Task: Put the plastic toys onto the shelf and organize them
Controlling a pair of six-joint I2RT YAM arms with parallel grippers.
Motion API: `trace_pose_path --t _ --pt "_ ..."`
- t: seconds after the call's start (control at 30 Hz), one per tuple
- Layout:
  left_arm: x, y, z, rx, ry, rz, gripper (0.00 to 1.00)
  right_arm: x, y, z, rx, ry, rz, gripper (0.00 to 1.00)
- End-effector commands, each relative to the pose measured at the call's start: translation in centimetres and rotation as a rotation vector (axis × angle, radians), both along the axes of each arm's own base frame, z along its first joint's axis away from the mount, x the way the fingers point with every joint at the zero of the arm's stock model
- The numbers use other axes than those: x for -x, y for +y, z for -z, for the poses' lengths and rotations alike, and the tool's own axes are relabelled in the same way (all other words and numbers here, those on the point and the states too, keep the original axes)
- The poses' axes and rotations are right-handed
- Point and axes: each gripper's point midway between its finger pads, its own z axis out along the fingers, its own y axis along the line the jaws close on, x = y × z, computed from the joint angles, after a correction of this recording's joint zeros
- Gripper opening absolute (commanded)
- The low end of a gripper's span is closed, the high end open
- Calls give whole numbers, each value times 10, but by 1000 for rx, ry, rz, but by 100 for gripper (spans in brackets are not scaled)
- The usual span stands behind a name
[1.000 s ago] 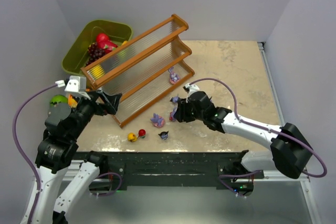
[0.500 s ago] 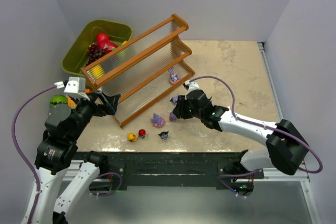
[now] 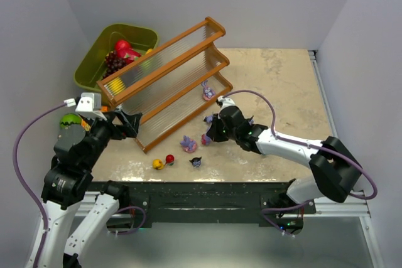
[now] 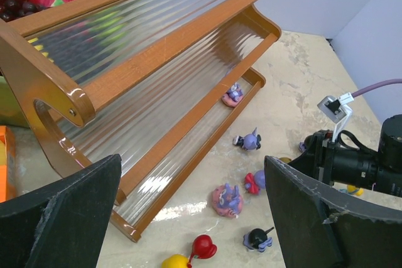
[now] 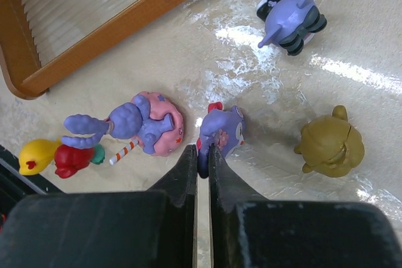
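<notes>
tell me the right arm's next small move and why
Probably keep the right gripper shut on the purple toy with the red bow and lift: its jaws look all but shut, with their tips at the toy's near edge, so the toy seems gripped.

Between the black fingertips of the right gripper (image 5: pixel 202 150), a purple figurine (image 5: pixel 221 131) is wearing a red bow. To the gripper's left, a pink bunny (image 5: pixel 151 123) with purple ears is carrying a red-and-white striped stick. Further left a yellow toy (image 5: pixel 36 156) and a red toy (image 5: pixel 72 160) are glinting, to the right an olive toy (image 5: pixel 330 145) is lying, and beyond them the shelf (image 5: pixel 125 20) is showing an orange-brown frame around clear ribbed tiers.
</notes>
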Motion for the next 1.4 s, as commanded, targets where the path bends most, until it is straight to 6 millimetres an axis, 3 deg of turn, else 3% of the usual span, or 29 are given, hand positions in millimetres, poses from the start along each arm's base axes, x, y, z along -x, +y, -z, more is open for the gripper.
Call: trace_pose_path --t 0.0,0.23,0.43,0.63,0.77,0.97,1.37 --pt "5 5 -17 -3 -50 -13 100 -8 8 -40 -59 -46 24 0" --pt "6 7 -18 -8 -53 -18 100 -5 12 -89 -128 -74 19 0" --pt "13 18 -32 6 -123 -69 100 -6 12 -132 -198 -119 39 0" --pt "17 20 -34 6 -147 -70 99 -26 14 -152 -224 -146 133 0" --pt "19 23 -39 19 -165 -84 99 -41 20 -152 -266 -125 222 0" --pt "28 34 -53 55 -249 -134 99 -64 33 -137 -308 -75 340 0" --pt "12 33 -36 51 -211 -156 100 -94 58 -96 -283 -27 503 0"
